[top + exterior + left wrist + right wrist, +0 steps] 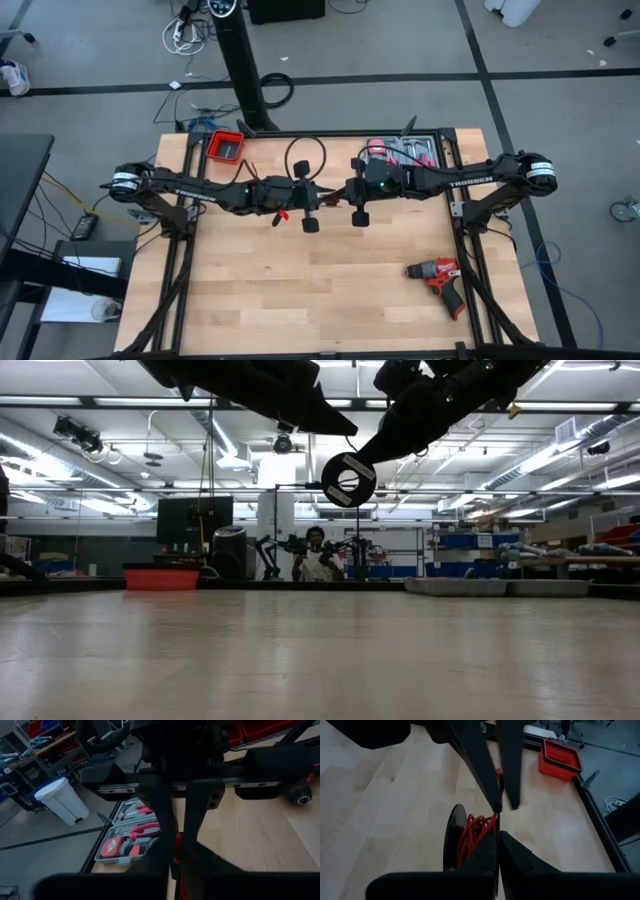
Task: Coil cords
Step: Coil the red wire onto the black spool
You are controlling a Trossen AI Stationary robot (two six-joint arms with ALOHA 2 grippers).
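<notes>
Red cords [472, 832] hang mid-table, pinched by the closed right gripper [497, 832], left gripper [502, 795] narrowly parted around them; drill [440, 277], red bin [226, 145], tool case [405, 152] sit apart.

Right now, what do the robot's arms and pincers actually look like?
Both arms are dark, slim and jointed. The left arm and the right arm carry white lettering along the forearm and a pale round cap at the shoulder end. Black cables run down to the table frame. The right gripper ends in two flat, tapering black fingers.
</notes>
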